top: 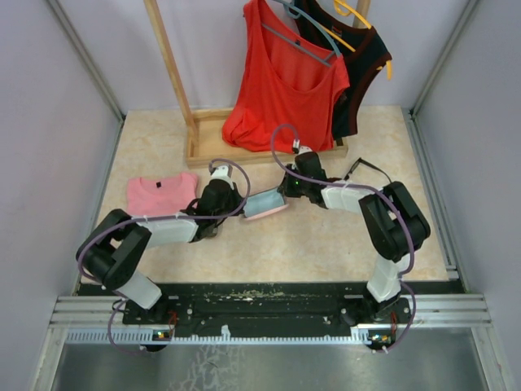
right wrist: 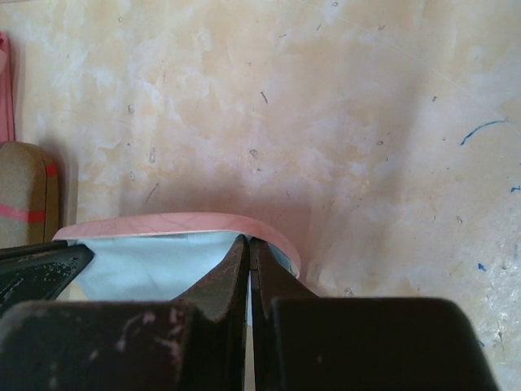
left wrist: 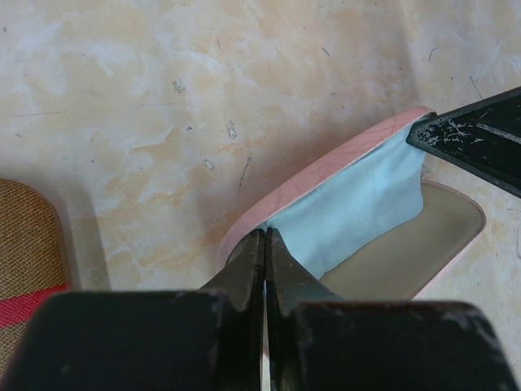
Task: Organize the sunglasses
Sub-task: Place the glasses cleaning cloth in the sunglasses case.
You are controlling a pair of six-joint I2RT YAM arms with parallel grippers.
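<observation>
Pink case lies left-to-right at frame centre, left end effector and right end effector each clamped on one lid end; sunglasses not identifiable.

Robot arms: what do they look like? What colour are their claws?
The left arm and right arm have chunky black joints and pale grey links, with a purple cable looping along each. The left claw and right claw are black, with two pointed fingers, scuffed whitish.
</observation>
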